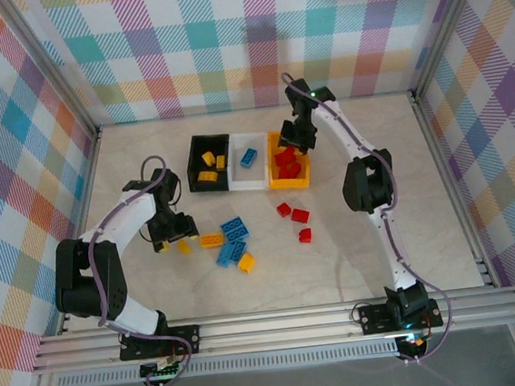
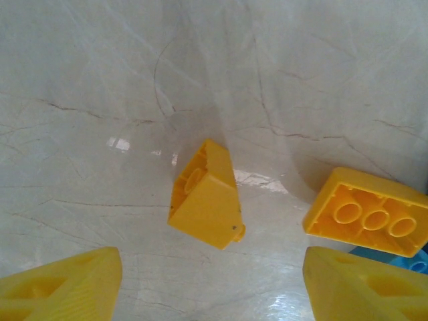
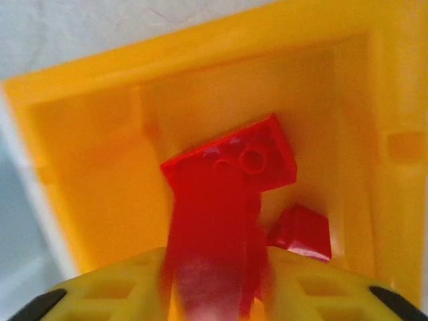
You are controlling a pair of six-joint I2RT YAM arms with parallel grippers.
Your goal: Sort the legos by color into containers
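On the pale marbled table (image 1: pixel 380 236), three small open plastic containers stand touching in a row near the middle of the far edge. The black rectangular bin (image 1: pixel 194 176) on the left holds yellow bricks, the white rectangular bin (image 1: pixel 247 179) in the middle holds one blue brick, and the yellow-orange rectangular bin (image 1: pixel 291 186) on the right holds red bricks. The right gripper (image 3: pixel 215 267) hangs over the yellow-orange bin with its yellow fingers (image 3: pixel 114 294) partway together. A blurred red shape (image 3: pixel 210 207) sits between them and runs up to a red studded plastic brick (image 3: pixel 234 157) over the bin floor; I cannot tell whether the fingers grip it. A smaller red plastic piece (image 3: pixel 301 231) lies just beside it in the bin. The left gripper (image 2: pixel 210 261) is low over the table toward the left edge, its jaws spread wide with nothing between them. Just ahead of them, a yellow sloped plastic brick (image 2: pixel 204 194) lies on its side. Near it lies an upturned yellow rectangular brick (image 2: pixel 368 212), hollow side up. Loose blue bricks (image 1: pixel 234 229) and loose red bricks (image 1: pixel 300 214) lie around the table's middle, on the near side of the bins
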